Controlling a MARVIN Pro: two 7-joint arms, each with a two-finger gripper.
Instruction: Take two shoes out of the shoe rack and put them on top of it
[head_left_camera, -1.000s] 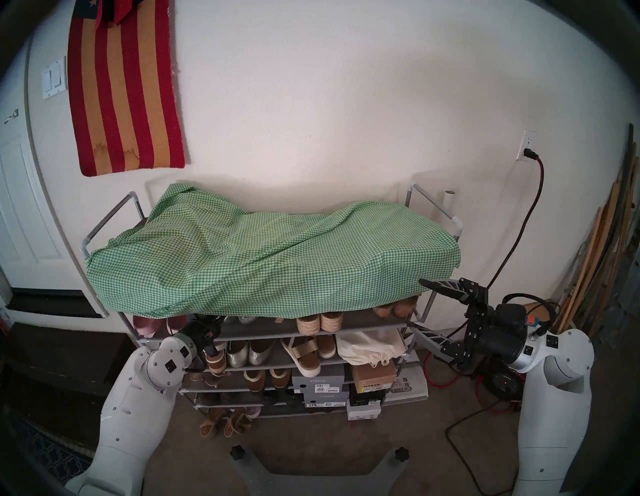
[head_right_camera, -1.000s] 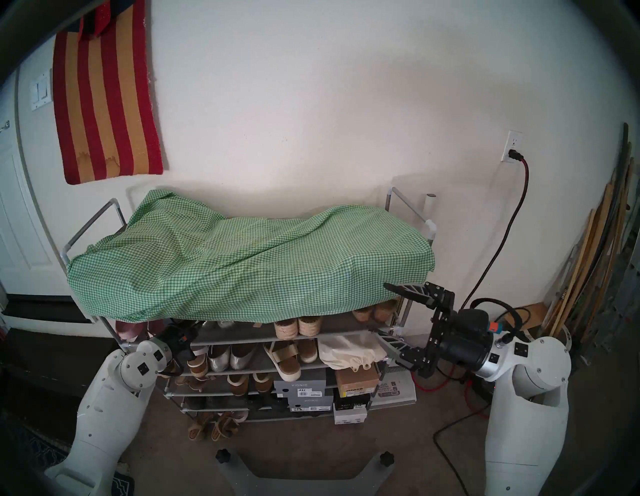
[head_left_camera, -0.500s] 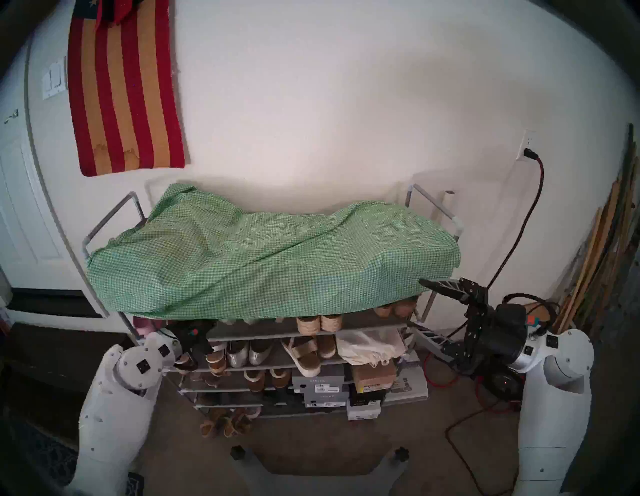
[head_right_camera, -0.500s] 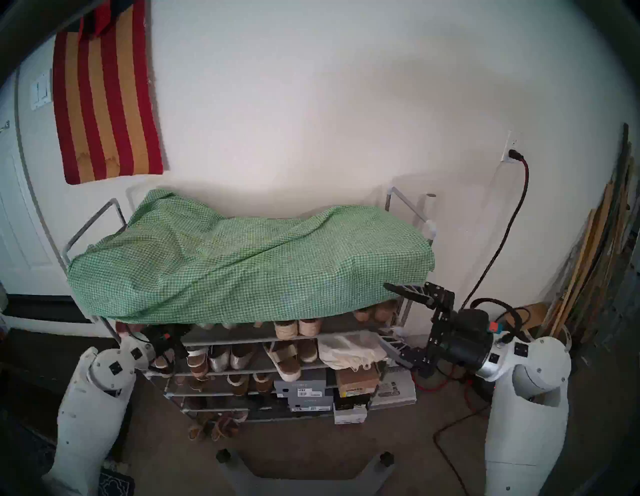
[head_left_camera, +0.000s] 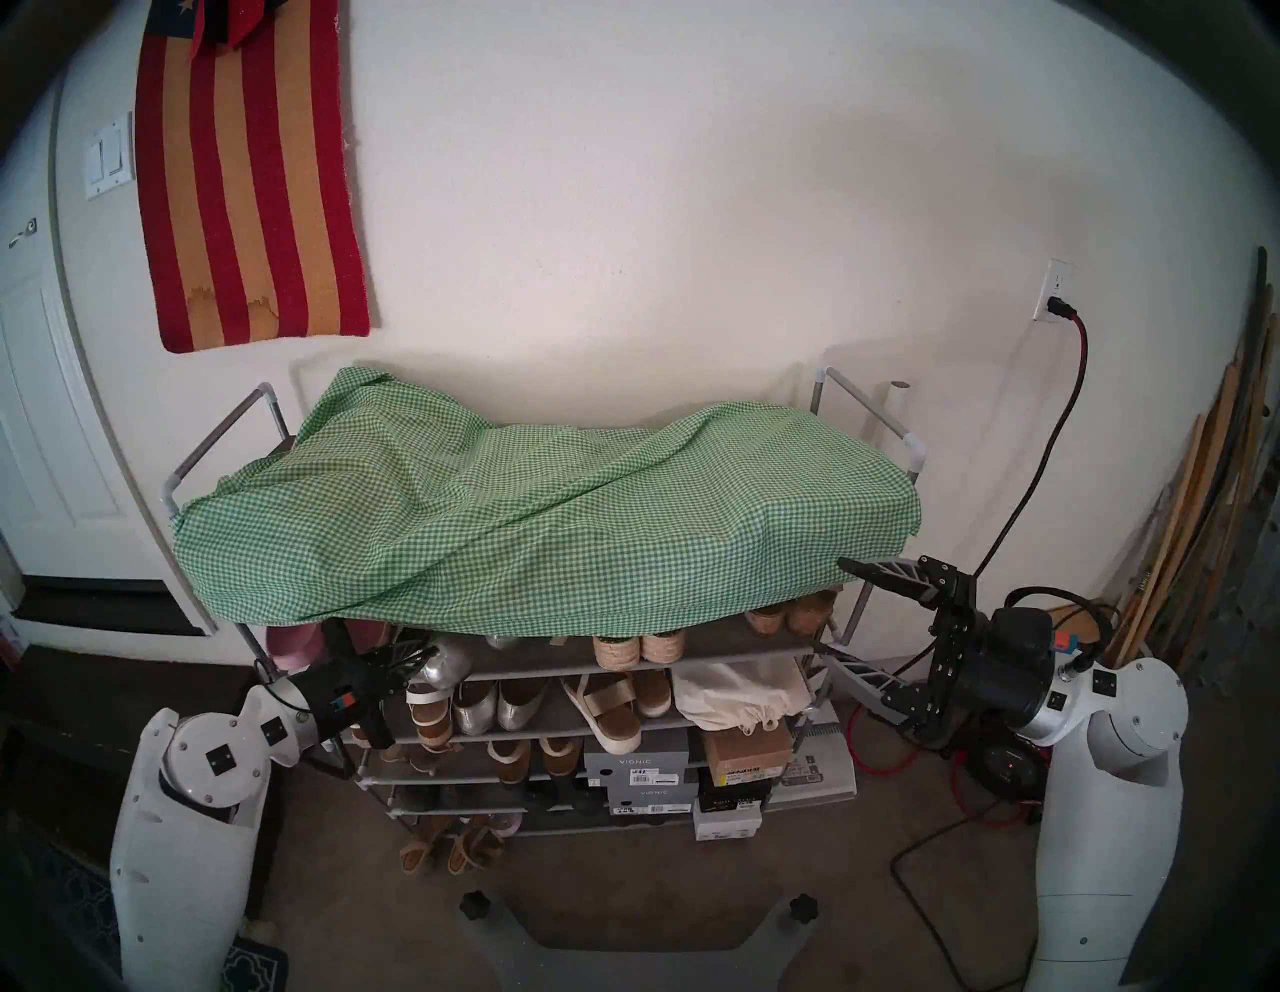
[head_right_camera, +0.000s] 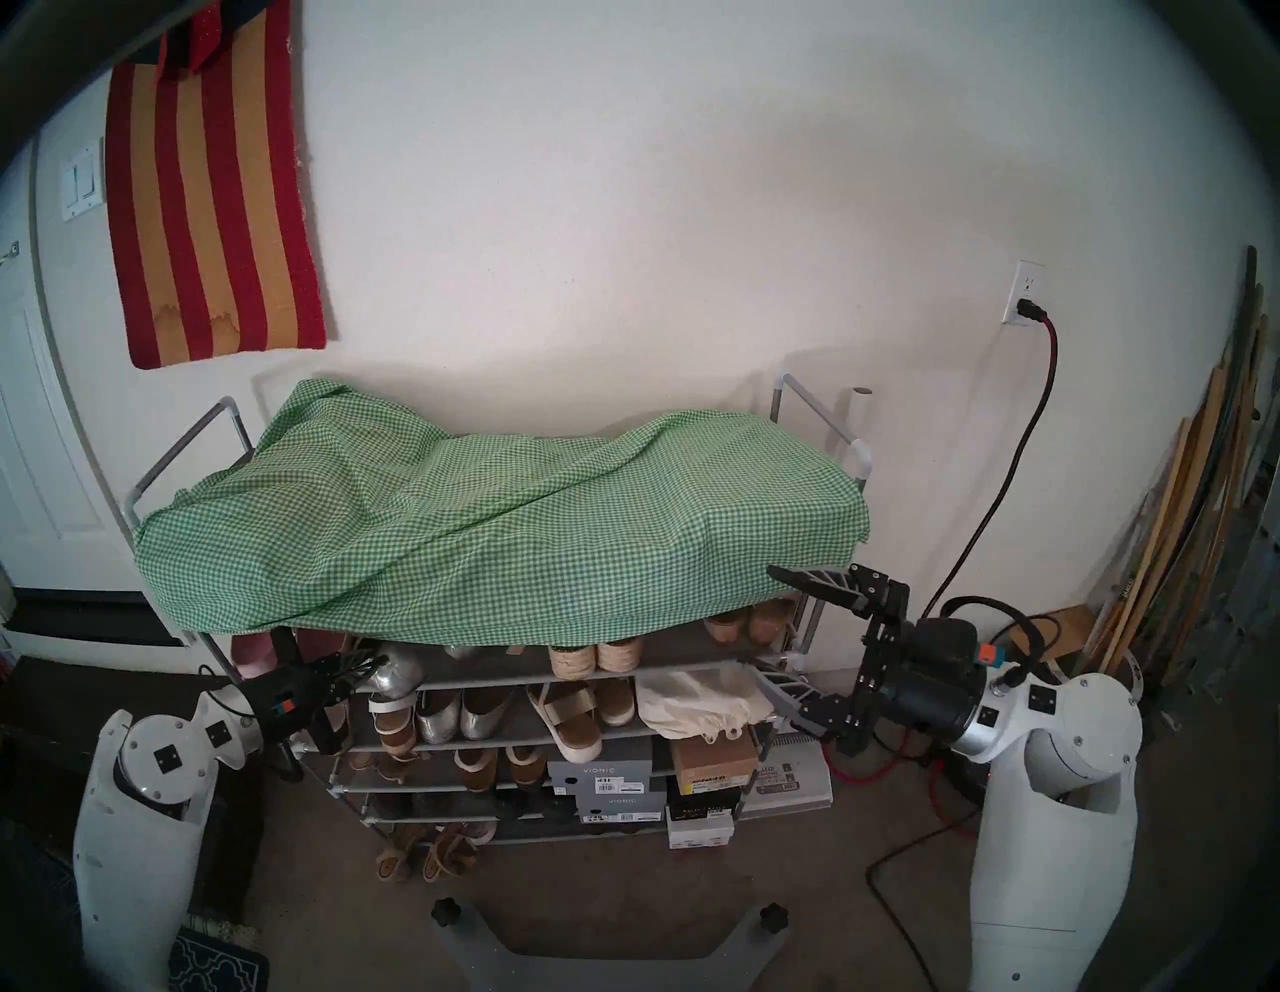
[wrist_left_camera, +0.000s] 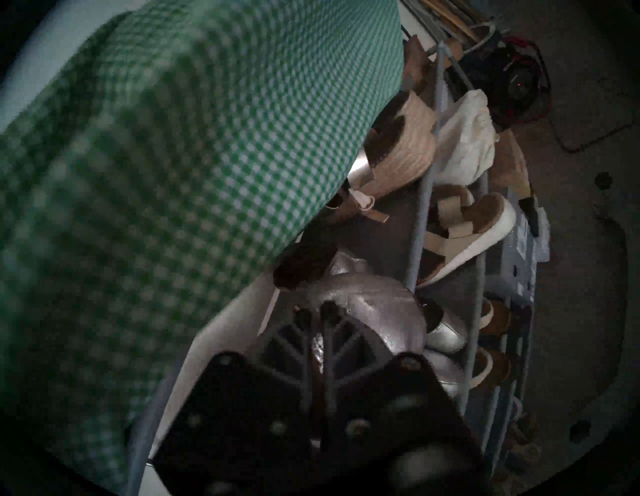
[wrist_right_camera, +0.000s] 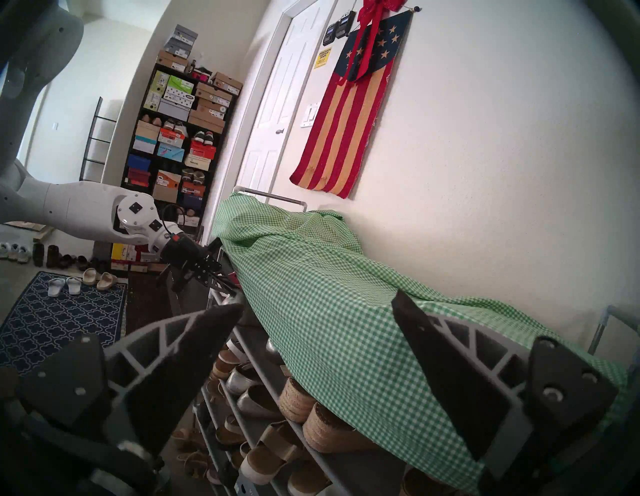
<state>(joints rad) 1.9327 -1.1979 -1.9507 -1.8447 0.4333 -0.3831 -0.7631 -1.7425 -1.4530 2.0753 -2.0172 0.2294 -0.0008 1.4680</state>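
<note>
My left fingers (head_left_camera: 424, 657) grip one silver shoe (head_left_camera: 447, 663) at the rack's (head_left_camera: 727, 666) near-left edge, under the checked cloth (head_left_camera: 526, 512). Nothing's on top yet. My right fingers (head_left_camera: 841, 616) hang open.

This is a lived-in home, likely an entry or hallway. A shoe rack (head_left_camera: 831, 644) crammed with sandals and Vionic shoe boxes (head_left_camera: 637, 769) stands against a plain white wall. A stripes-and-stars fabric flag (wrist_right_camera: 349, 114) hangs beside a white panelled door (wrist_right_camera: 273, 114) (light switch between them). A tall black shelf of shoe boxes (wrist_right_camera: 176, 138) and a patterned blue rug (wrist_right_camera: 62, 315) fill the next room.
</note>
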